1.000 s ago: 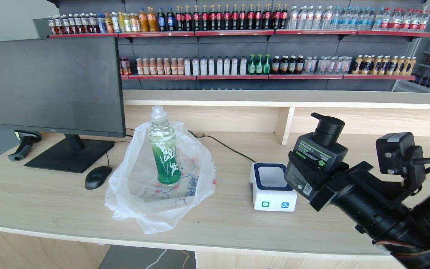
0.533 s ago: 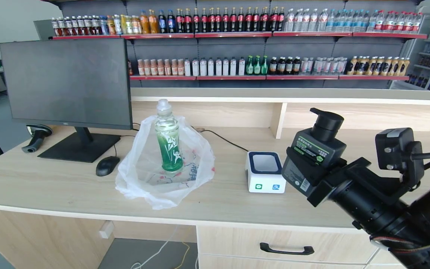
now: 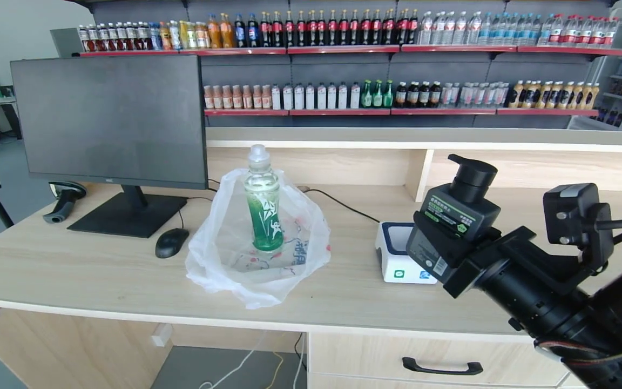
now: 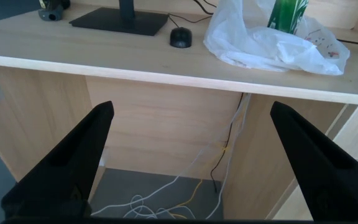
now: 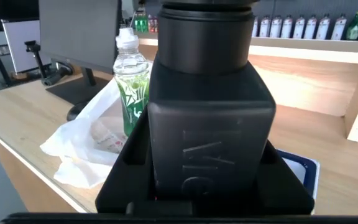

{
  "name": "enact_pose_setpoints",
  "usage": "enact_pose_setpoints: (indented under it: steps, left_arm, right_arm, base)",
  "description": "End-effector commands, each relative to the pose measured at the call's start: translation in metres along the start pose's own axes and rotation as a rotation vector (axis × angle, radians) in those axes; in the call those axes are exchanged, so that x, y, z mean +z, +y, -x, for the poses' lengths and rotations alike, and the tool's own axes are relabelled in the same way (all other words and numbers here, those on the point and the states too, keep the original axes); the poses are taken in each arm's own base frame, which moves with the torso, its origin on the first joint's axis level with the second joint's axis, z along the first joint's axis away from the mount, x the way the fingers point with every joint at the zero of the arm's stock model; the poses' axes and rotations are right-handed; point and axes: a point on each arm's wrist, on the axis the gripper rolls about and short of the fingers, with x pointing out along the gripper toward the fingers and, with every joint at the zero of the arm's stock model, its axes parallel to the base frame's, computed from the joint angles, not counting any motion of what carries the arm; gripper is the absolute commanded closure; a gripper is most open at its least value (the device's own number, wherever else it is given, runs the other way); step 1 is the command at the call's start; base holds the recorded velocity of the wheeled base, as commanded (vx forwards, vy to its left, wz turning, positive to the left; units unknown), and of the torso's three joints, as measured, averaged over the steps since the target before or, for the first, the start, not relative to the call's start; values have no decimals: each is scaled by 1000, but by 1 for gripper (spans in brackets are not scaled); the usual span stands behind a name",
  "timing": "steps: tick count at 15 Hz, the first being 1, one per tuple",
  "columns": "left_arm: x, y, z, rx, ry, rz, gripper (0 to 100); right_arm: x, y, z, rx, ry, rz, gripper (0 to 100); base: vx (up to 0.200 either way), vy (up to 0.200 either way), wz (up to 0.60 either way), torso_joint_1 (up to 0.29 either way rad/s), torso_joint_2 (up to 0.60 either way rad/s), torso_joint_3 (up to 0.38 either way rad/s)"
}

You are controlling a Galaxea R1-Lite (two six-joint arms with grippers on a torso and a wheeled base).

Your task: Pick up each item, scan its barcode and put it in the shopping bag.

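My right gripper (image 3: 459, 246) is shut on a dark square bottle (image 3: 459, 208) with a black round cap, held tilted in the air just right of the white and blue barcode scanner (image 3: 397, 259). In the right wrist view the dark bottle (image 5: 210, 112) stands between the fingers (image 5: 126, 171). A translucent shopping bag (image 3: 219, 254) lies open on the counter with a green drink bottle (image 3: 263, 216) upright inside it. My left gripper (image 4: 191, 174) is open, low in front of the counter, below its edge. The bag (image 4: 260, 43) lies above it.
A monitor (image 3: 111, 119) stands on the wooden counter (image 3: 73, 270) at the left, with a black mouse (image 3: 171, 242) beside the bag and a handheld scanner (image 3: 62, 201) behind. A raised ledge (image 3: 424, 143) runs along the back. Cables (image 4: 185, 193) hang under the counter.
The head camera has moved, so the whole counter scene has shifted in the picture. The right gripper still holds the dark bottle the same way; bag and green bottle are unchanged.
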Motion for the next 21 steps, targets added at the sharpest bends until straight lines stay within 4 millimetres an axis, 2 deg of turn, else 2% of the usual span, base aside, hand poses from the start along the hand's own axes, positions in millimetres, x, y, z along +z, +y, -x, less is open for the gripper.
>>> enact_pose_setpoints:
  steps: [1, 4, 10, 16, 21]
  left_arm:
    - [0, 0, 0, 1, 0, -1, 0]
    - [0, 0, 0, 1, 1, -1, 0]
    - [0, 0, 0, -1, 0, -3, 0]
    - [0, 0, 0, 1, 1, -3, 0]
    - [0, 0, 0, -1, 1, -3, 0]
  right_arm:
    - [-1, 0, -1, 0, 3, 3, 100]
    - [-2, 1, -4, 1, 3, 1, 100]
    - [-5, 8, -7, 28, 10, -4, 100]
    - [-13, 12, -14, 40, 30, -2, 100]
    - [-16, 13, -15, 41, 42, -2, 100]
  base:
    - [0, 200, 0, -7, -7, 7]
    - [0, 200, 0, 4, 1, 4]
    - [0, 0, 0, 0, 0, 0]
    - [200, 0, 0, -4, -1, 5]
    - [0, 0, 0, 0, 0, 0]
